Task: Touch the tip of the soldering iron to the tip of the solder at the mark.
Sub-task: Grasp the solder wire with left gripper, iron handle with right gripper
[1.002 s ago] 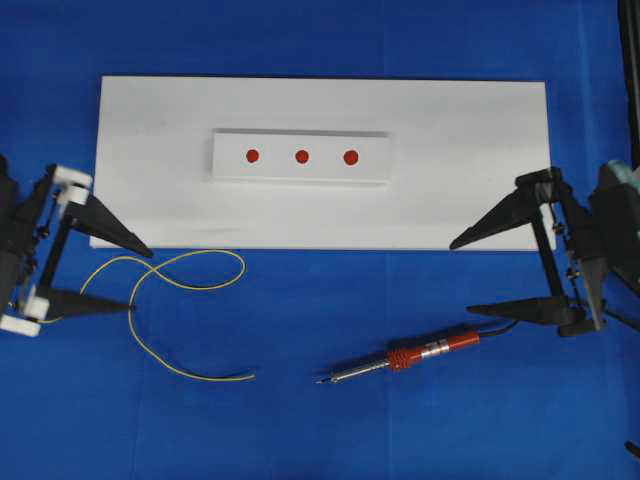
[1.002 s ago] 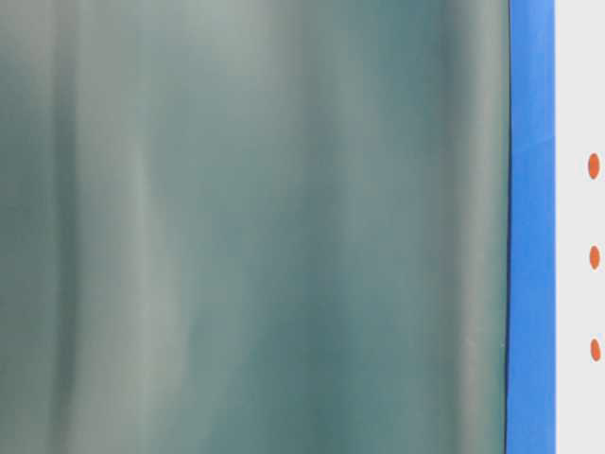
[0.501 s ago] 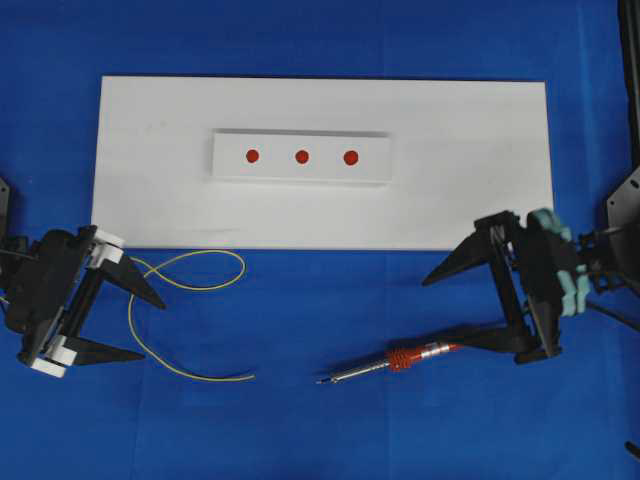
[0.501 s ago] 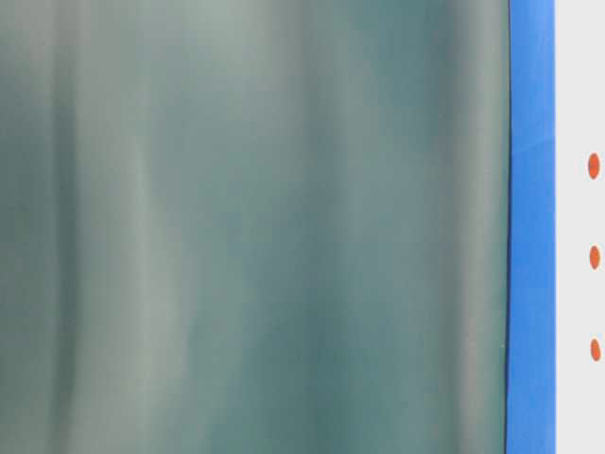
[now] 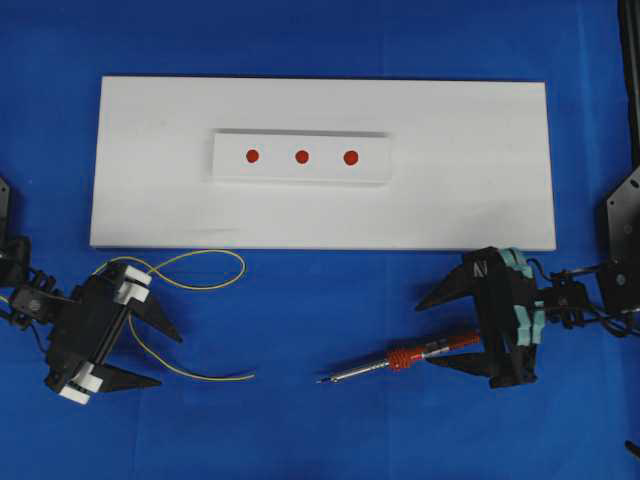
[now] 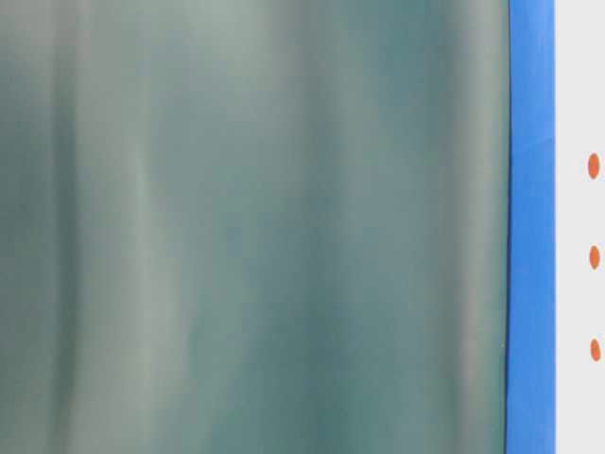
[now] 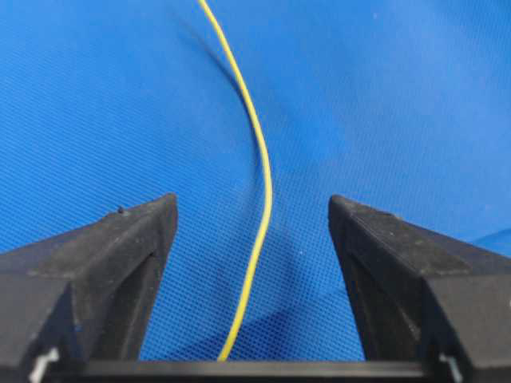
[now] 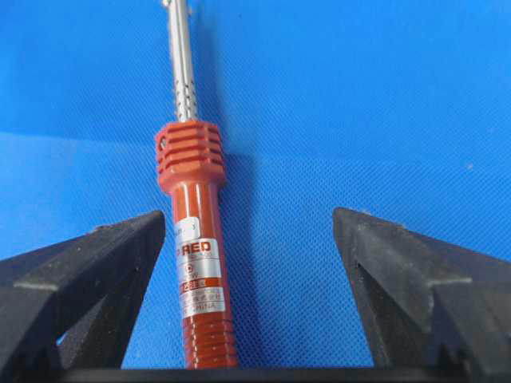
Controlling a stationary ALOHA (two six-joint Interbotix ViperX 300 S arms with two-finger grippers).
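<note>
Overhead view, left to right. The left gripper (image 5: 155, 352) sits low over the blue cloth (image 5: 320, 40) at the lower left, jaws spread wide and empty. The solder (image 5: 205, 285) — a thin yellow wire — loops from just beyond this gripper's far finger, curls out ahead of it, then doubles back between the two fingertips and trails away ahead of the near one, its free end lying well beyond the gripper. In the left wrist view the wire (image 7: 259, 199) runs straight through the gap between the black fingers (image 7: 120, 247), touching neither.

Beyond both grippers lies the white board (image 5: 480, 150), carrying a raised white strip (image 5: 300, 172) with three red marks (image 5: 301, 156) in a row. In the table-level view only a blurred grey-green surface, a band of blue and three orange-red marks (image 6: 594, 257) at the right edge can be made out.

The soldering iron (image 5: 400, 358) lies flat on the cloth ahead of the right gripper (image 5: 428, 330), its tip pointing away from that gripper and toward the solder's free end, though well apart from it. The right gripper's jaws stand wide — nothing is clamped. In the right wrist view the orange-red handle (image 8: 196, 263) lies between the fingers (image 8: 399, 263), close beside one and well clear of the other, with the metal shaft reaching forward out of the gap.
</note>
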